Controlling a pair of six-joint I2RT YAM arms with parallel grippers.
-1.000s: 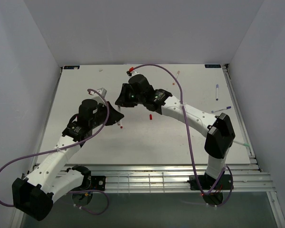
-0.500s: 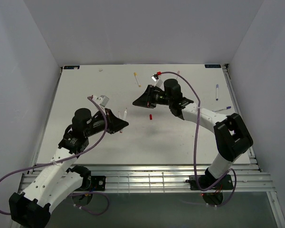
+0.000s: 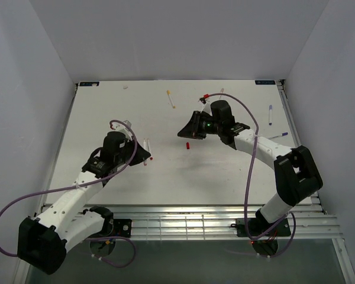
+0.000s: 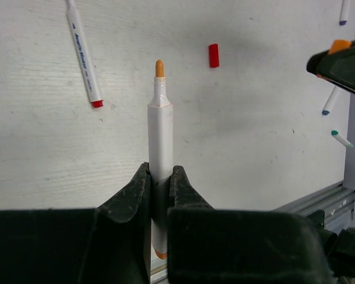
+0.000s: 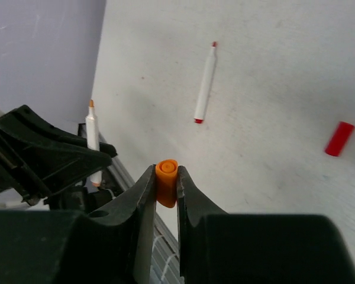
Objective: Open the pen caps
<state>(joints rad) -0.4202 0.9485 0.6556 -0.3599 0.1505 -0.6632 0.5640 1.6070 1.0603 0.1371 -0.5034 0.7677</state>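
The left gripper [image 4: 160,180] squeezed a white pen [image 4: 160,124], its orange tip bare and pointing away. A red cap [image 4: 213,55] lay ahead of it, a bit to the right. The right gripper [image 5: 164,192] pinched the orange cap [image 5: 166,173] tight in its jaws, off the pen.

The left gripper [image 3: 144,155], around a pen [image 4: 160,136], sits left of centre; the right gripper [image 3: 183,132], around a cap [image 5: 166,177], upper right; a loose cap [image 3: 188,145] lies just below it.

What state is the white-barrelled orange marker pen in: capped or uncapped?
Uncapped: the pen shows a bare orange nib; the right gripper holds its orange cap.
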